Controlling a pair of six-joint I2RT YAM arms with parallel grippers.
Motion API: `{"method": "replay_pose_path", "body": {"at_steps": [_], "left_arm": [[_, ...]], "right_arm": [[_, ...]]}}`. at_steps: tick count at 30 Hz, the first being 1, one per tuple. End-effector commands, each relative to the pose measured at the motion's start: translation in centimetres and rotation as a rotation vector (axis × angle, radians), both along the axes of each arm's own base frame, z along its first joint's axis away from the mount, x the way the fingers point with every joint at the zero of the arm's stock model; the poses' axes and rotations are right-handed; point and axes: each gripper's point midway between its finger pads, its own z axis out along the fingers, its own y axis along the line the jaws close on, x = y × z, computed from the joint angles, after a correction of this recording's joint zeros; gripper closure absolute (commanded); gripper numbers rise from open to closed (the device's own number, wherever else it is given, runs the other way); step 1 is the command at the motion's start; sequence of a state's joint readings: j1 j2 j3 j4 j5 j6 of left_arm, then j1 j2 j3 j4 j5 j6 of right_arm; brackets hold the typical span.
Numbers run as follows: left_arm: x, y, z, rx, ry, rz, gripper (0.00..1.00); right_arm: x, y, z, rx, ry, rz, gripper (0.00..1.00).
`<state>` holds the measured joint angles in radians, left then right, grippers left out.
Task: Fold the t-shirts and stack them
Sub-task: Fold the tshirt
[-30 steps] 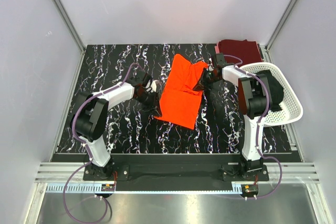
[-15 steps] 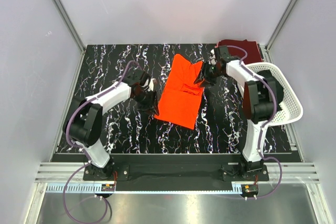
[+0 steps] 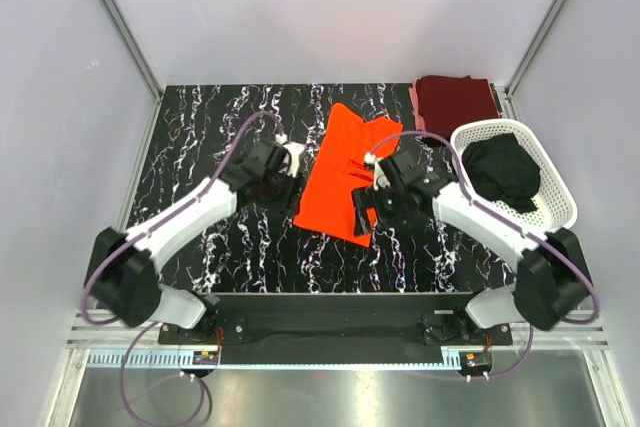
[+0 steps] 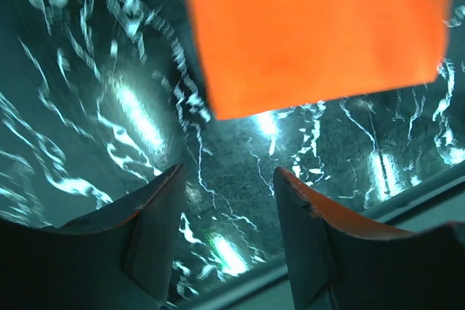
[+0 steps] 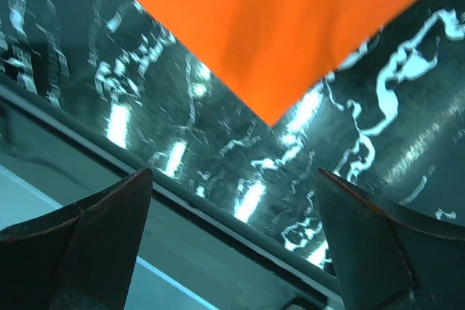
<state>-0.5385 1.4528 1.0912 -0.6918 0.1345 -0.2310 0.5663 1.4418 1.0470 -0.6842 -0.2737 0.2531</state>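
The soft orange t-shirt (image 3: 343,179) lies as a flat oblong on the glossy marbled desk (image 3: 200,137), left tool (image 4: 229,179) and right tool (image 5: 232,179) both spread empty beside it; maroon t-shirt (image 3: 455,100) folded far right, black t-shirt (image 3: 503,169) crumpled in perforated basket (image 3: 560,209)

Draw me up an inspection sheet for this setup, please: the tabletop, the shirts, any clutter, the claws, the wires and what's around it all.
Surface: black marbled table, glossy.
Job's things: orange t-shirt lies partly folded mid-table; maroon t-shirt lies folded at the far right corner; black t-shirt is crumpled in the basket.
Clutter: white basket at the right edge; otherwise nothing seen.
Grippers: left gripper and right gripper are both open and empty, one on either side of the orange t-shirt.
Cables: purple cables loop along both arms.
Surroundings: pale walls, metal frame posts.
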Motion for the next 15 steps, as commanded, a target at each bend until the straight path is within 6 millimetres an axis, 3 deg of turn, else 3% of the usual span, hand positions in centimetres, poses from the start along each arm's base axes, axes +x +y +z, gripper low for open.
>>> {"method": "replay_pose_path", "body": {"at_steps": [1,3,4,6,7,11,15], "left_arm": [[0.9,-0.3,2.4,0.144,-0.331,-0.144,0.43],[0.7,-1.3,3.0,0.143,-0.448,-0.218,0.42],[-0.9,-1.4,2.2,0.162,-0.499,-0.324,0.41],[-1.3,-2.8,2.8,0.138,-0.639,-0.425,0.41],[-2.1,-3.2,3.4,0.151,-0.723,-0.504,0.41],[-2.3,-2.0,0.0,0.234,-0.783,-0.597,0.41],[-2.7,-2.0,-2.3,0.266,-0.781,-0.689,0.43]], "right_arm": [[-0.6,-0.7,1.3,-0.065,-0.191,0.040,0.00],[-0.7,-0.8,2.4,-0.063,-0.257,0.059,0.00],[-0.8,-0.3,2.8,-0.052,-0.286,0.081,0.00],[-0.7,-0.4,3.3,-0.082,-0.336,0.128,0.00],[0.0,0.0,4.6,-0.083,-0.363,0.143,0.00],[1.2,-1.1,5.1,-0.224,-0.472,0.279,0.00],[0.0,-1.9,3.8,-0.278,-0.604,0.474,0.00]]}}
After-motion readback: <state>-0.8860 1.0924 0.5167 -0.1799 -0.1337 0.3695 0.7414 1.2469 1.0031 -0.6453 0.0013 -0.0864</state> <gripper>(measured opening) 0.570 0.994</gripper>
